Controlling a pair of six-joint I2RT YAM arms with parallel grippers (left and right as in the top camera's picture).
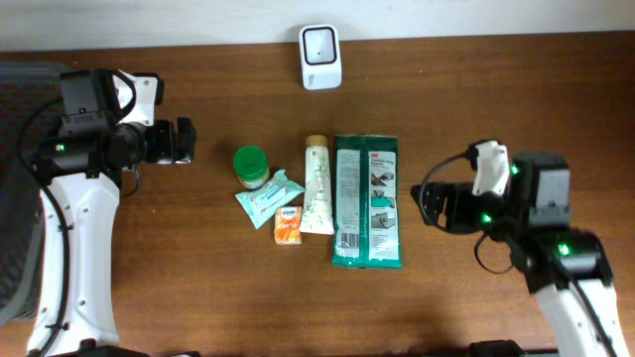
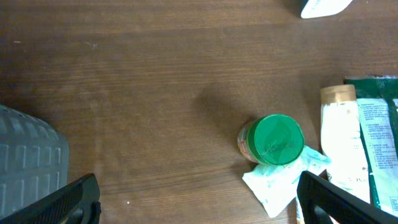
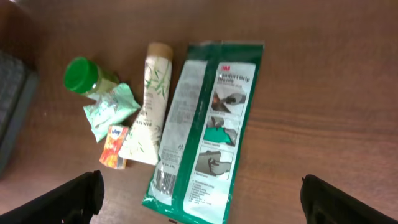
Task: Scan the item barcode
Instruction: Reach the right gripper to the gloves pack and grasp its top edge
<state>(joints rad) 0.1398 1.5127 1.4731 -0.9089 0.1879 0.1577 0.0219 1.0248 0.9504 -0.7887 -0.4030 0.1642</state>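
**Both grippers open and empty, no item lifted toward the scanner yet**

The flat green plastic packet (image 3: 211,124) is lying face-up just ahead of the right gripper (image 1: 427,203), whose fingers are standing wide apart and holding nothing. It is the item nearest that gripper, so I am judging it the likeliest pick, though the task names no item.

Past the packet, just beside its far long edge, the cream squeeze tube with a tan cap (image 1: 317,185) is lying. Further on are the small orange carton (image 1: 288,225), the pale teal soft tissue pack (image 1: 269,197) and the round jar with a green lid (image 1: 251,165). The jar is sitting closest to the left gripper (image 1: 184,141), which is also gaping open and empty, apart from it.

The white boxy barcode scanner (image 1: 320,57) is standing off to the side of both grippers, near the far edge of the brown wooden table (image 1: 198,288).

The packet is thin and lying flat, so the fingers risk pinching only film and slipping, or nudging the tube alongside. A striped patch at the packet's near end looks like the barcode. If a finger is covering it, or the packet is sagging, the scan would likely fail.

A red "3M" mark is showing at the packet's far end. The tube's lettering and the carton's print are too small to read.
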